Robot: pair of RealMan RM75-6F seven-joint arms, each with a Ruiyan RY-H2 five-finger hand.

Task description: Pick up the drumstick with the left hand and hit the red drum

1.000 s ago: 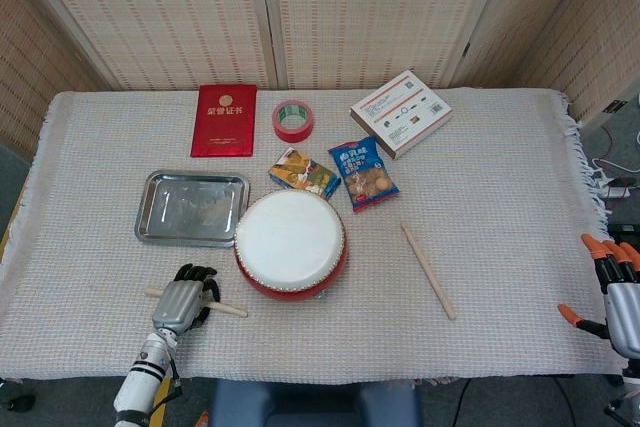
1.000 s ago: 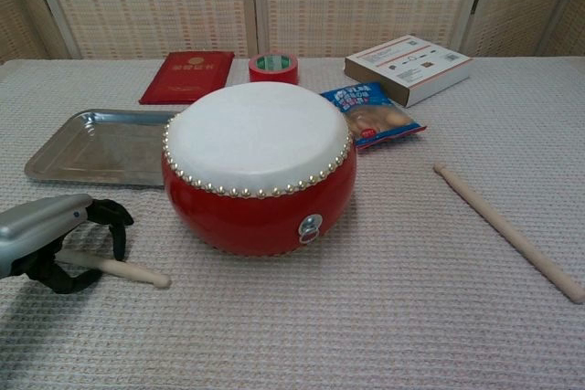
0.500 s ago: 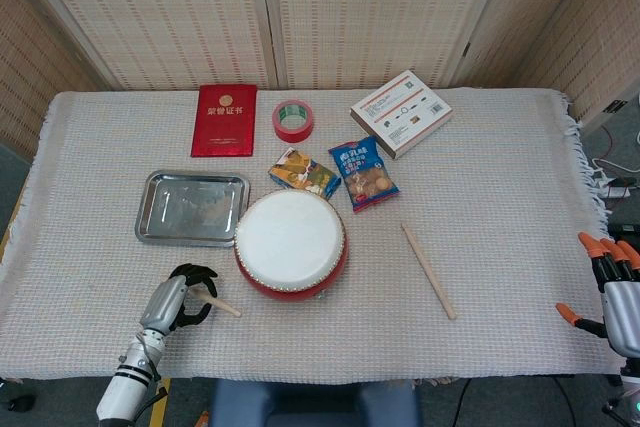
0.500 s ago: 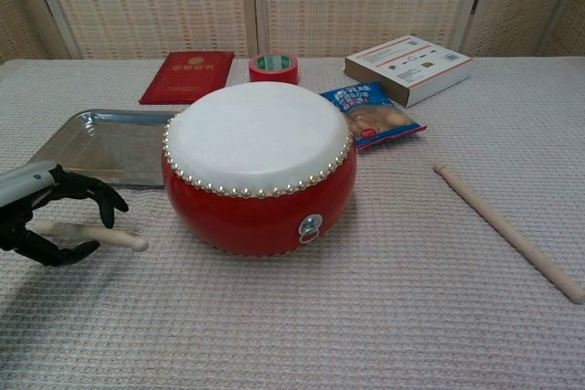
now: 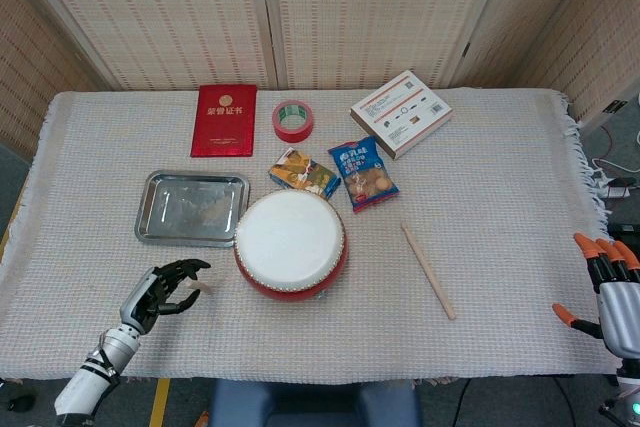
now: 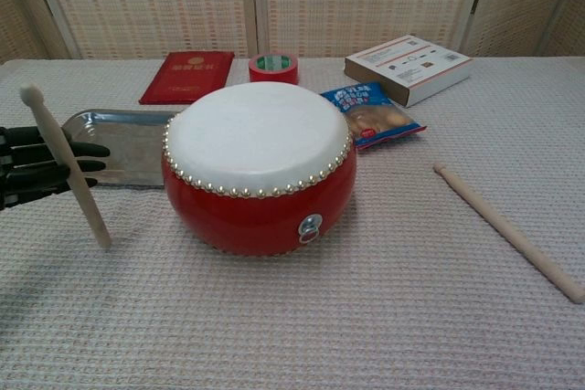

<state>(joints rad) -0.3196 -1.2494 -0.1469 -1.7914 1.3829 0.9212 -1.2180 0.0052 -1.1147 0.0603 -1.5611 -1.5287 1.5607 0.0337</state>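
Note:
The red drum point(image 5: 290, 244) point(image 6: 259, 166) with its white skin stands at the table's front middle. Left of it my left hand point(image 5: 160, 287) point(image 6: 37, 169) grips a wooden drumstick point(image 6: 66, 166) around its middle. The stick stands nearly upright, lifted off the cloth, its lower end tilted toward the drum. In the head view only a short pale end of this drumstick point(image 5: 205, 289) shows past the fingers. A second drumstick point(image 5: 428, 270) point(image 6: 507, 230) lies flat on the cloth right of the drum. My right hand point(image 5: 610, 282) hangs at the table's right edge, fingers apart, holding nothing.
A metal tray point(image 5: 192, 207) point(image 6: 110, 139) lies just behind my left hand. Behind the drum are two snack packs point(image 5: 362, 173), a red tape roll point(image 5: 293, 119), a red booklet point(image 5: 223, 119) and a flat box point(image 5: 400, 112).
My left hand has closed on the drumstick, lifted it off the cloth and turned. The stick has swung from lying flat to nearly upright. The right hand has barely moved.

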